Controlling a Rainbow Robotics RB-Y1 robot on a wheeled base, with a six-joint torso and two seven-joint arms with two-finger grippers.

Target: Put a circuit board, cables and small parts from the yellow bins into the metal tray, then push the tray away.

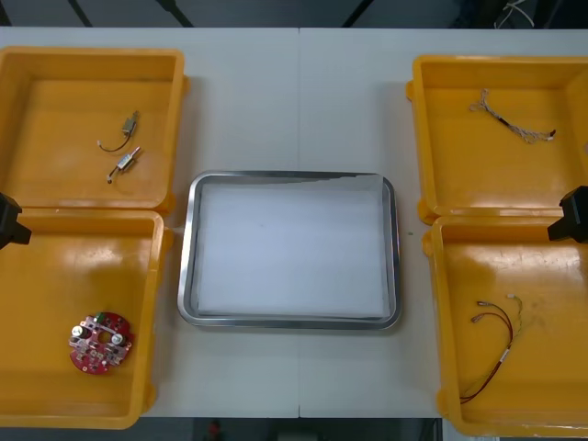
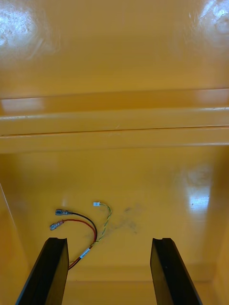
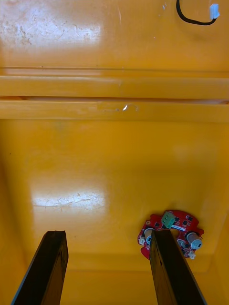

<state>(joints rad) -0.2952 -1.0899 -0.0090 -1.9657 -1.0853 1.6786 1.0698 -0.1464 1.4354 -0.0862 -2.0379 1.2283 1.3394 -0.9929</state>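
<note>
metal tray (image 1: pixel 188 276): in the middle of the bench (image 1: pixel 296 101), between the two pairs of yellow bins. it is white inside, with nothing lying in it.
circuit board (image 1: pixel 100 343): round and red, flat on the floor of the near-left bin (image 1: pixel 154 303), in its near half.
small metal parts (image 1: pixel 130 122): two, close together in the far-left bin (image 1: pixel 92 53), each with a thin wire tail.
pale twisted cable (image 1: pixel 511 122): alone in the far-right bin (image 1: pixel 418 138).
red and yellow cable (image 1: pixel 496 344): loosely curved on the floor of the near-right bin (image 1: pixel 435 312).
left claw (image 3: pixel 107 233): released — fingers apart, nothing between them. it hangs over the near-left bin, at the bench's left edge where the two left bins meet. in the left wrist view the board lies partly behind one finger.
right claw (image 2: pixel 109 240): released, fingers apart and grasping nothing. it hangs over the near-right bin, at the right edge where the two right bins meet — the cable's plug ends lie just beyond one fingertip.
</note>
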